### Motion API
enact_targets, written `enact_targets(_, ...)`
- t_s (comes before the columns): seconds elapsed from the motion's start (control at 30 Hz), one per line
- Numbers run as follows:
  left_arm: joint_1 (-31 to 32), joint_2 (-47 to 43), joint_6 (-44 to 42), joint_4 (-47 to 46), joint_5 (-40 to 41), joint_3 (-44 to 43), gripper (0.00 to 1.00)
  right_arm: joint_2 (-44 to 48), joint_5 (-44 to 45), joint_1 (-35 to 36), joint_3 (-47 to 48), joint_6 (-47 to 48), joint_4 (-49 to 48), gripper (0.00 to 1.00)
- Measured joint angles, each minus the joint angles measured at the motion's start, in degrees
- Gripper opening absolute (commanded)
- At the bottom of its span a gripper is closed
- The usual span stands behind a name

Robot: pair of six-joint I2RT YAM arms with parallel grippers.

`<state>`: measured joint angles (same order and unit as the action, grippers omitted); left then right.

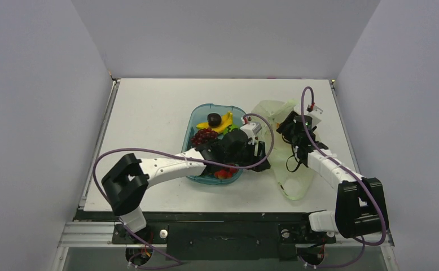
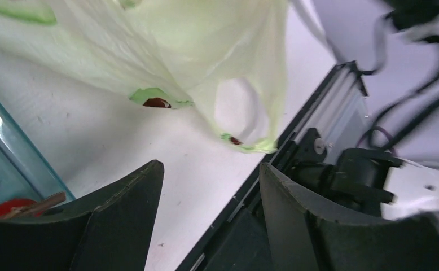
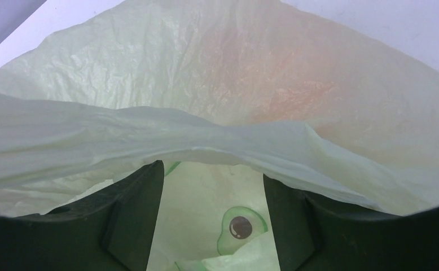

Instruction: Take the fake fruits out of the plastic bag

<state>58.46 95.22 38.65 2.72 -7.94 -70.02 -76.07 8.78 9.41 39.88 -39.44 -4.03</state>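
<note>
One orange blur [image 3: 288, 76], prob. fruit, behind plastic bag [image 3: 121, 68] film, dead ahead of right gripper [image 3: 211, 172], jaws wide; left gripper [image 2: 211, 166] wide, empty, farther.

Crinkly pale-green plastic bag [image 1: 294, 182] lies beside the tray [image 1: 217, 105] holding banana bunch [image 1: 224, 123], dark plum [image 1: 214, 118] and red cluster [image 1: 224, 174].
</note>
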Motion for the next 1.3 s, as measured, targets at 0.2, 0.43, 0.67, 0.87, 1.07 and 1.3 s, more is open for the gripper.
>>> enact_targets(0.2, 1.42, 8.04, 6.27, -6.73, 4.15, 2.84, 0.62, -0.13, -1.51, -0.11, 0.44, 1.27, 1.16, 0.61)
enact_targets(0.43, 1.11, 15.06, 10.14, -10.67, 7.26, -1.99, 0.62, -0.2, -2.25, -0.48, 0.44, 1.53, 2.12, 0.61)
enact_targets(0.67, 1.16, 17.51, 10.8, -12.85, 12.96, -2.4, 0.59, -0.2, -2.25, -0.76, 0.44, 1.68, 2.21, 0.61)
enact_targets(0.87, 2.69, 17.94, 10.91, -12.68, 18.75, -2.27, 0.64, 0.22, -2.23, -0.76, 0.17, 1.95, 2.43, 0.61)
enact_targets(1.07, 6.01, 16.11, 12.0, -14.21, 24.5, 1.75, 0.65, 0.98, -2.25, -0.76, -1.16, 2.12, 2.4, 0.61)
enact_targets(1.3, 4.39, 19.39, 12.02, -16.5, 24.3, -2.19, 0.32, 0.98, -2.25, -0.76, -1.49, 2.38, 2.4, 0.61)
